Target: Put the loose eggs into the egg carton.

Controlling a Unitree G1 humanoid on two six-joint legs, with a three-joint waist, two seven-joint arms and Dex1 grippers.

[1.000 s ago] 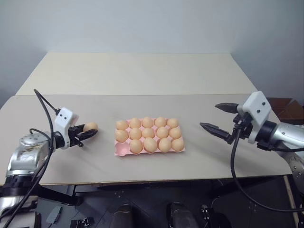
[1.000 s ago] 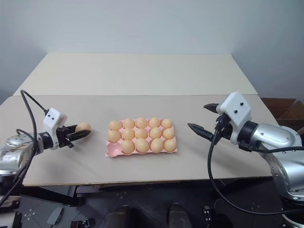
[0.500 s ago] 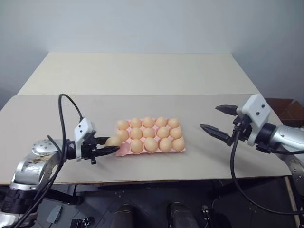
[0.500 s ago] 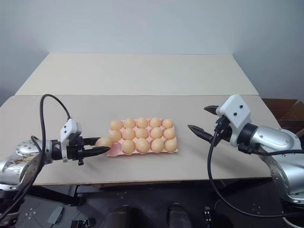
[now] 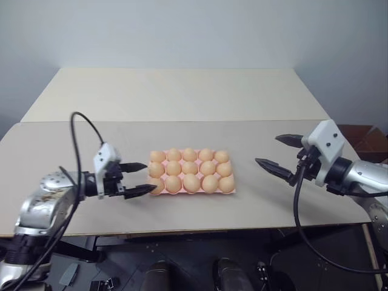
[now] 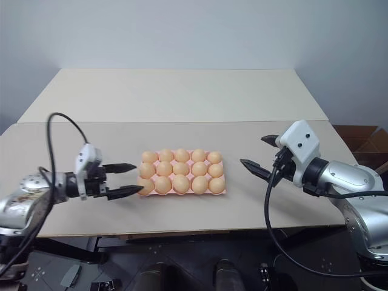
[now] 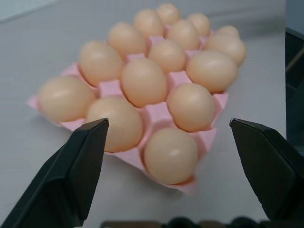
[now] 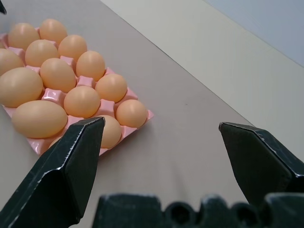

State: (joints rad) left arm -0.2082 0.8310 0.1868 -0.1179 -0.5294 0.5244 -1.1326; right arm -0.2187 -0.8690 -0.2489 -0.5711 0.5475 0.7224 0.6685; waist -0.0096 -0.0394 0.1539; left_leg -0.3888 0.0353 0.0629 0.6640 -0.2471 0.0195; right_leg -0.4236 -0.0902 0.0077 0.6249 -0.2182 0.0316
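1. The place looks like a robot test room or lab, not a home or a kitchen.
2. Two plain beige desks (image 5: 182,91) stand pushed together, the far one a little lighter, with bare tops and no cloth.
3. Behind them is a plain pale grey wall (image 5: 194,30) with no pictures, shelves or windows.
4. Black cables (image 5: 79,130) run openly along the robot arms, as on test equipment.
5. A brown cardboard box (image 5: 370,136) stands on the floor at the right side, beside the desk.
6. Under the near desk edge the floor (image 5: 182,267) is dark, with small loose items lying on it.
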